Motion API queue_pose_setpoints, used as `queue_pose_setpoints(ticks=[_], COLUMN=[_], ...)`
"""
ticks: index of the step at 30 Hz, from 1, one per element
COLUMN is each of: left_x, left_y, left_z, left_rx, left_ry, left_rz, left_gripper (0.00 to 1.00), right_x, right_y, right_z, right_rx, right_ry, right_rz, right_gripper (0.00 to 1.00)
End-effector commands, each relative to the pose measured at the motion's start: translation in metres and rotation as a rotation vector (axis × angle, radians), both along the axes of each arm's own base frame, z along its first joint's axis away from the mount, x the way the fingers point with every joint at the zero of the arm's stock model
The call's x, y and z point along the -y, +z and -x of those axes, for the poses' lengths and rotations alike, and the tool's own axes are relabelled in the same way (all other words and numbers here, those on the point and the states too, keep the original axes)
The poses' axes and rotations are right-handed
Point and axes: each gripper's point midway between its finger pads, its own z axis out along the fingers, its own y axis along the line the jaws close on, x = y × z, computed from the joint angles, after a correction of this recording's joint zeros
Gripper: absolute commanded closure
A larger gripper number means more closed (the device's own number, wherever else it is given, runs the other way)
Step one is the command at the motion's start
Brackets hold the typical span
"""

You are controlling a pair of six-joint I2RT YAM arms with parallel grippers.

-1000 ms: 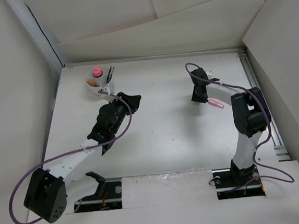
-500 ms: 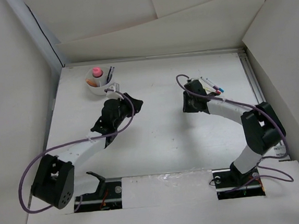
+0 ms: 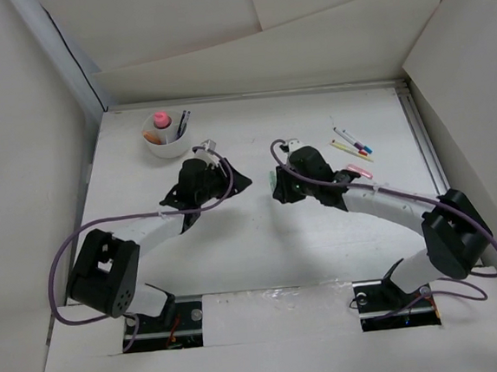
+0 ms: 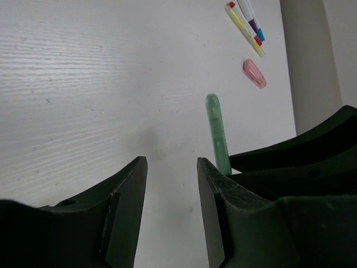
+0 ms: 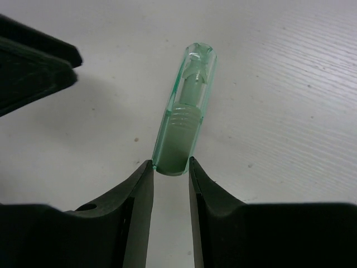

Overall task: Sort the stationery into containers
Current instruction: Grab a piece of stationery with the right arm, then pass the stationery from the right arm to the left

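My right gripper (image 5: 170, 167) is shut on the near end of a stubby green translucent piece (image 5: 187, 111), held near the table's middle (image 3: 272, 181). My left gripper (image 4: 172, 167) is open and empty, facing it from the left (image 3: 241, 183). The green piece also shows in the left wrist view (image 4: 217, 134), just past my right finger (image 4: 215, 190). The round white cup (image 3: 164, 134) stands at the back left with a pink-capped tube (image 3: 162, 119), an orange piece and a dark pen in it. Thin pens (image 3: 350, 141) and a pink piece (image 3: 359, 171) lie at the right.
White walls close in the table on the left, back and right. A metal rail (image 3: 429, 161) runs along the right edge. The pens (image 4: 245, 22) and the pink piece (image 4: 254, 73) show far off in the left wrist view.
My right gripper has moved left from the pens to the table's middle with the green piece. My left gripper has swung from beside the cup to the right, towards it.
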Motion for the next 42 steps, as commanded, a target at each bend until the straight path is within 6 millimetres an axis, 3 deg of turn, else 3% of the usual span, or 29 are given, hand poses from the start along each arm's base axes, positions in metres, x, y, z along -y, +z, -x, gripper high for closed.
queue_pose_setpoints(ticks=[1, 11, 17, 20, 31, 34, 38, 39, 41, 42], left_x=[0.018, 0.032, 0.039, 0.045, 0.055, 0.052, 0.032, 0.029, 0.023, 0.017], left_y=[0.026, 0.026, 0.014, 0.02, 0.012, 0.012, 0.011, 0.009, 0.004, 0.003], left_z=[-0.003, -0.01, -0.011, -0.014, -0.015, -0.016, -0.023, -0.021, -0.019, -0.016], left_rx=[0.042, 0.033, 0.003, 0.021, 0.012, 0.007, 0.035, 0.028, 0.022, 0.027], left_ry=[-0.081, -0.115, -0.131, -0.142, -0.16, -0.144, -0.041, -0.026, -0.004, 0.016], left_rz=[0.069, 0.132, 0.122, 0.131, 0.127, 0.118, 0.042, 0.032, 0.017, 0.01], left_gripper=[0.62, 0.61, 0.61, 0.61, 0.67, 0.68, 0.71, 0.72, 0.73, 0.73], right_x=[-0.024, -0.04, -0.048, -0.048, -0.059, -0.058, -0.049, -0.045, -0.039, -0.035], right_y=[0.025, 0.028, 0.03, 0.026, 0.028, 0.032, 0.027, 0.026, 0.006, -0.008], right_z=[0.002, 0.015, 0.022, 0.022, 0.026, 0.025, 0.019, 0.015, 0.012, 0.009], right_rx=[0.077, 0.077, 0.08, 0.072, 0.076, 0.087, 0.105, 0.117, 0.088, 0.072], right_ry=[0.083, 0.174, 0.215, 0.215, 0.255, 0.248, 0.198, 0.172, 0.146, 0.126], right_rz=[-0.083, -0.1, -0.112, -0.105, -0.116, -0.117, -0.083, -0.068, -0.015, 0.021], right_gripper=[0.89, 0.89, 0.89, 0.89, 0.89, 0.89, 0.89, 0.87, 0.69, 0.55])
